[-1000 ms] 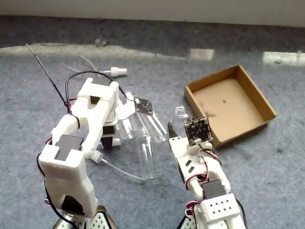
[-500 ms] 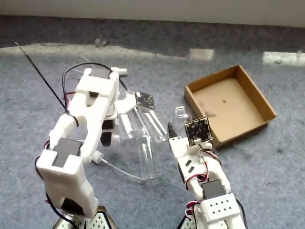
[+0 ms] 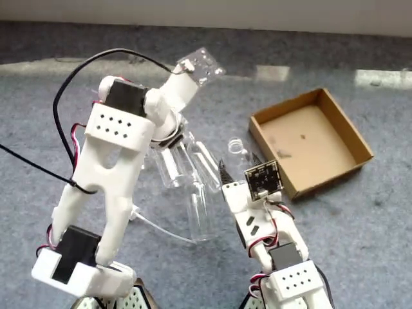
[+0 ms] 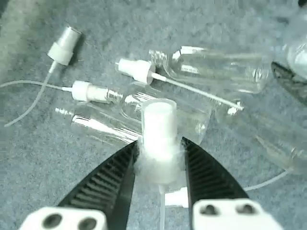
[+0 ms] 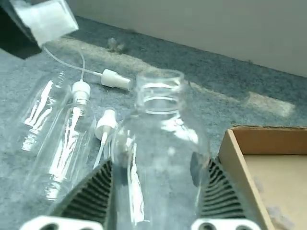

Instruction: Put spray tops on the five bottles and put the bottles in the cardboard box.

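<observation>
Left gripper (image 4: 159,143) pinching a spray top (image 4: 159,122); right gripper (image 5: 158,167) clamped on an open-necked bottle (image 5: 160,110).
Bottle apparently upright, just beside the cardboard box (image 3: 315,138); other bottles (image 3: 196,193) lie clustered on the carpet (image 3: 360,212) nearby.

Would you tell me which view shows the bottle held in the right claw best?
The right wrist view: the bottle sits large between the right claw, its open neck plain. The high view shows little beyond its neck; the left wrist view, perhaps a blurred sliver.
</observation>
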You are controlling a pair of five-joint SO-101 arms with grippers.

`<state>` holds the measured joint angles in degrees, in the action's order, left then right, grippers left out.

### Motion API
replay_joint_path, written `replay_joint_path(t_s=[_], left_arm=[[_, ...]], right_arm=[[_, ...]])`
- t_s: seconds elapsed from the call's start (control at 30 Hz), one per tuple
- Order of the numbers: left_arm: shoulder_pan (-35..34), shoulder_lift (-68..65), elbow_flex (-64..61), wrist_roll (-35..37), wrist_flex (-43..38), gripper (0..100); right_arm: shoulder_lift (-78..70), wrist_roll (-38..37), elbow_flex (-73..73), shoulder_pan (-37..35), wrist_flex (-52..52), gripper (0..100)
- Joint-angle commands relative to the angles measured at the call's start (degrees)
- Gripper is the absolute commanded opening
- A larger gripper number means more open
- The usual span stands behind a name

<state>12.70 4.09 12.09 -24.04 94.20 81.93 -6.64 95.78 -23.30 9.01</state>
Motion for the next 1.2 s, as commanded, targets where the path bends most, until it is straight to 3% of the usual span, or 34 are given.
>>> replay_joint_path(t_s=[0.0, 0.2, 0.5, 0.67, 0.87, 1.0, 1.17], left_arm=[[1.3, 5.8, 2.9, 7.1, -9.0, 3], [1.9, 10.5, 3.2, 15.9, -16.0, 3], [1.9, 17.8, 2.9, 42.3, -25.8, 3], [2.3, 21.5, 2.8, 45.4, -31.4, 3], [3.0, 23.2, 0.3, 49.1, -36.0, 3], [7.3, 24.0, -4.9, 48.8, -40.5, 3], [10.0, 27.1, -7.8, 45.9, -40.4, 3]], right_arm=[[0.8, 0.7, 3.8, -2.2, -4.4, 8.8], [0.8, 0.6, 5.5, -5.6, -4.4, 8.8], [0.8, 1.1, 5.6, -9.6, -4.4, 8.7], [0.8, 9.7, 5.6, -9.5, -4.2, 8.7], [0.8, 9.9, 5.6, -9.9, -4.1, 8.7], [0.8, 9.8, 5.6, -9.9, -4.1, 8.7], [0.8, 9.8, 5.6, -9.6, -4.1, 8.7]])
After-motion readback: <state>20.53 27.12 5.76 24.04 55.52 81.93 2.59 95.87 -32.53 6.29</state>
